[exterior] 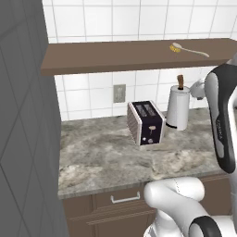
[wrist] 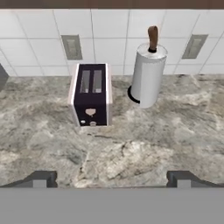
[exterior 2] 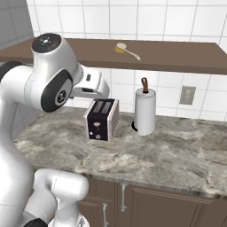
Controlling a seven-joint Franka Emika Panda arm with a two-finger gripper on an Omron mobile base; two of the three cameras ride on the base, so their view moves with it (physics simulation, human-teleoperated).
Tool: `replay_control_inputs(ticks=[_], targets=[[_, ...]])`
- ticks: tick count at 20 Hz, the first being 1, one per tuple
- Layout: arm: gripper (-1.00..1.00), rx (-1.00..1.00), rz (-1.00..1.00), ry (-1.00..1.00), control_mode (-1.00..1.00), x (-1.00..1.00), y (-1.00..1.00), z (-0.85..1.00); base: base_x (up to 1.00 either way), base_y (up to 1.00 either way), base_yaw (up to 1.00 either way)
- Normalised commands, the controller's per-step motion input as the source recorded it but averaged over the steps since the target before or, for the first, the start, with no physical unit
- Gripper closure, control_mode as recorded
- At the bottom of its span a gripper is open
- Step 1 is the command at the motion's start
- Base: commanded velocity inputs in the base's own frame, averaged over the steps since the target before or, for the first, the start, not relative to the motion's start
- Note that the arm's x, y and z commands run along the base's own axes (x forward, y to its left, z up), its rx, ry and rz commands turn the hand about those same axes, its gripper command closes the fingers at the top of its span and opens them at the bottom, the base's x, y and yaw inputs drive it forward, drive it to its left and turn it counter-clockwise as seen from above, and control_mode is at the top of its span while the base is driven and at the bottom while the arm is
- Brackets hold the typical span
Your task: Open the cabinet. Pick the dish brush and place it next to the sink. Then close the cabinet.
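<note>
Below, toaster (wrist: pixel 90 94) beside paper-towel roll (wrist: pixel 148 78).

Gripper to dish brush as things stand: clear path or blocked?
Probably clear. The dish brush lies alone in the open on the brown shelf, nothing covering it. The open gripper faces down at the toaster, so it must rise and re-aim first.

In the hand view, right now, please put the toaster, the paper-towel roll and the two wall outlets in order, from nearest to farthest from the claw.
1. Toaster: on the counter, ahead of the open claw and a little to the left.
2. Paper-towel roll: behind the toaster, to the right.
3. Left outlet and right outlet: both on the tiled back wall, farthest; too close to call between them.
</note>
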Motion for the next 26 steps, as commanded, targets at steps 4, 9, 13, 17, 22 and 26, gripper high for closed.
replay_control_inputs(ticks=[4, 9, 13, 17, 22, 26], targets=[[-1.0, -0.03, 0.0, -0.16, -1.0, 0.16, -0.07, 0.02, 0.0, 0.0, 0.0], [-1.0, -0.04, 0.0, -0.15, -1.0, 0.06, -0.08, 0.14, 0.0, 0.0, 0.0], [-1.0, -0.02, 0.0, -0.11, -1.0, 0.0, -0.07, 0.26, 0.0, 0.0, 0.0], [-1.0, -0.01, 0.0, 0.0, -1.0, 0.0, 0.0, 0.37, 0.0, 0.0, 0.0], [-1.0, 0.0, -0.03, 0.0, -1.0, 0.0, 0.0, 0.38, 0.0, 0.0, 0.0], [-1.0, -0.01, -0.05, 0.0, -1.0, 0.17, 0.0, 0.18, 0.0, 0.0, 0.0]])
